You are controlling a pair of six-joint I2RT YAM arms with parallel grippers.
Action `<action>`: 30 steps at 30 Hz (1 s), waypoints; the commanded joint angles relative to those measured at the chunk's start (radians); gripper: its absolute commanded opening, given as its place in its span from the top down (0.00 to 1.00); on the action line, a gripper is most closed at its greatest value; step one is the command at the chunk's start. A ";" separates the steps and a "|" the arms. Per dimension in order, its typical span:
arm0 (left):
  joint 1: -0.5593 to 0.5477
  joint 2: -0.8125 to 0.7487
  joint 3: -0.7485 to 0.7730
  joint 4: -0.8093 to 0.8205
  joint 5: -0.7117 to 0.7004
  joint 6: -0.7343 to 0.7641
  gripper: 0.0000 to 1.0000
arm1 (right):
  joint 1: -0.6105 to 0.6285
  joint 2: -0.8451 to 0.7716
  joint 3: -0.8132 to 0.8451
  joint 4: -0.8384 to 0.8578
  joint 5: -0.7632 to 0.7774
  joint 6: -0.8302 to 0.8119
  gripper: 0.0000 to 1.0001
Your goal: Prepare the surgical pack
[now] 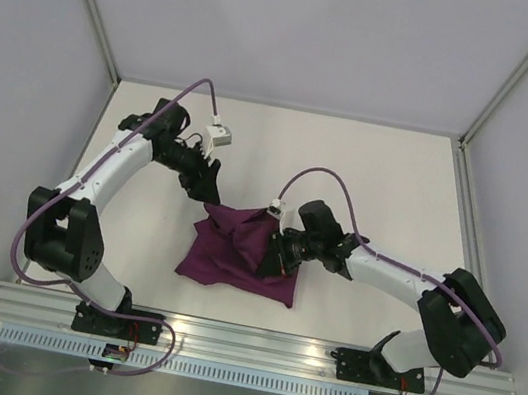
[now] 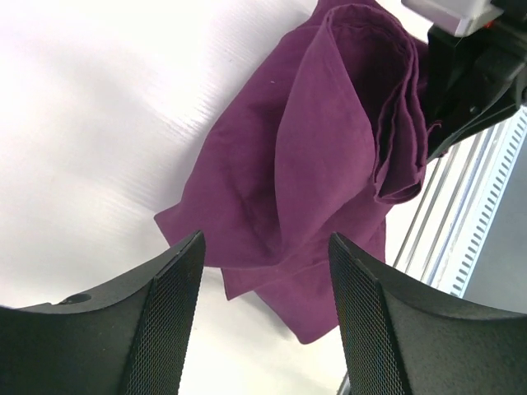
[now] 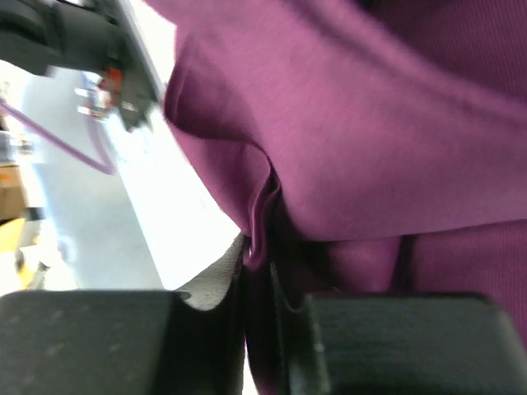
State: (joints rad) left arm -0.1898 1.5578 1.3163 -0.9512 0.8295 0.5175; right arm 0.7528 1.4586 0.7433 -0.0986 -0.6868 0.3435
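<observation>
While one claw alone holds it, the purple cloth [image 1: 233, 258] lies bunched on the table [image 1: 379, 176].
Left gripper [image 1: 209, 188] hovers spread at its far corner; right gripper [image 1: 281, 251] is clamped on a fold. A one-sided pull may drag or unfold it.

High overhead view, two close wrist views, common purple cloth [image 1: 234, 253]

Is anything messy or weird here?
Yes, the purple cloth is rumpled in a lopsided heap, not flat or neatly folded. The right gripper pinches one fold of it, and the left gripper is open near it.
</observation>
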 commanded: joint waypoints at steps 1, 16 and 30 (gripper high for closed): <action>-0.017 0.004 0.050 0.011 0.028 -0.019 0.30 | 0.045 -0.021 -0.018 -0.052 0.105 -0.112 0.83; -0.238 0.061 0.038 0.057 -0.105 -0.030 0.27 | 0.220 -0.309 -0.081 -0.197 0.274 -0.120 0.50; -0.335 0.030 -0.038 0.065 -0.062 0.018 0.58 | -0.056 -0.552 -0.177 -0.184 0.289 0.092 0.37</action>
State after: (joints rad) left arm -0.5217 1.6188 1.2972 -0.8997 0.7437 0.4934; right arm 0.7849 0.9459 0.5907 -0.3161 -0.3992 0.3481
